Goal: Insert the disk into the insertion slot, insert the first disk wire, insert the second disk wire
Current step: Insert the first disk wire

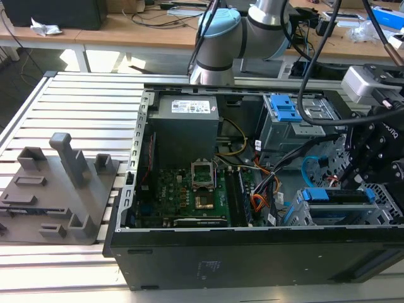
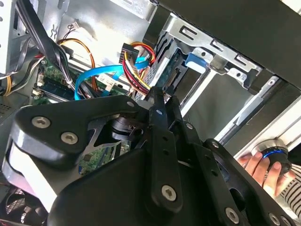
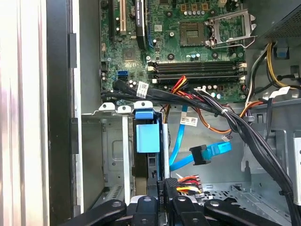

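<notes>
The black gripper [image 2: 162,99] blocks part of the thin light-blue flat cable loop [image 2: 108,69] and much of the green motherboard [image 2: 49,70]; a person's hand [image 2: 254,165] beside it is cropped at the frame's edge.

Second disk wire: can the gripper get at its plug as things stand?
Probably yes. In the first wrist view the plug of the second disk wire hangs free in open chassis space close to the gripper; the black cable bundle passes beyond it, not across the way.
</notes>
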`<state>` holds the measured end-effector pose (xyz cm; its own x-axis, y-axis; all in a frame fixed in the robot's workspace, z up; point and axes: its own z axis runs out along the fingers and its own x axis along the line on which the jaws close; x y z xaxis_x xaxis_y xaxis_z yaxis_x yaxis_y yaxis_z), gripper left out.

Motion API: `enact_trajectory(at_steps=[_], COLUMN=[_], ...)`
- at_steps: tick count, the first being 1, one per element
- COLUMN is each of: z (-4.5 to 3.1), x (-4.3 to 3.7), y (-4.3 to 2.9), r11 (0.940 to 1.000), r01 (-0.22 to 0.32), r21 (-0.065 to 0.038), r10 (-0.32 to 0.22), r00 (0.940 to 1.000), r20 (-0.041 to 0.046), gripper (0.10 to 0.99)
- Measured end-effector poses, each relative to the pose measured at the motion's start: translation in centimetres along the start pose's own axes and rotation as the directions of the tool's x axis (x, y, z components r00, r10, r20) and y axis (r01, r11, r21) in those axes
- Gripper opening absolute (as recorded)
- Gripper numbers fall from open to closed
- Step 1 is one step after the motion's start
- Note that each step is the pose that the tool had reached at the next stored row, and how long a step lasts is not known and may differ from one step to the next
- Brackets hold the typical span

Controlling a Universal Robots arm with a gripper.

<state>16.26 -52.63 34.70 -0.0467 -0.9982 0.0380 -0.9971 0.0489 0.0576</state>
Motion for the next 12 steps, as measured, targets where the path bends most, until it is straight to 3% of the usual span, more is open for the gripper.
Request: enact_trajectory(at_steps=[12], z=[0.69], x=[-0.07], y=[-0.89], r11=[1.0000], r01=[0.000], r21=[0.000], r10=[0.000], r00=[1.0000], r20=[0.0010], gripper=[0.184])
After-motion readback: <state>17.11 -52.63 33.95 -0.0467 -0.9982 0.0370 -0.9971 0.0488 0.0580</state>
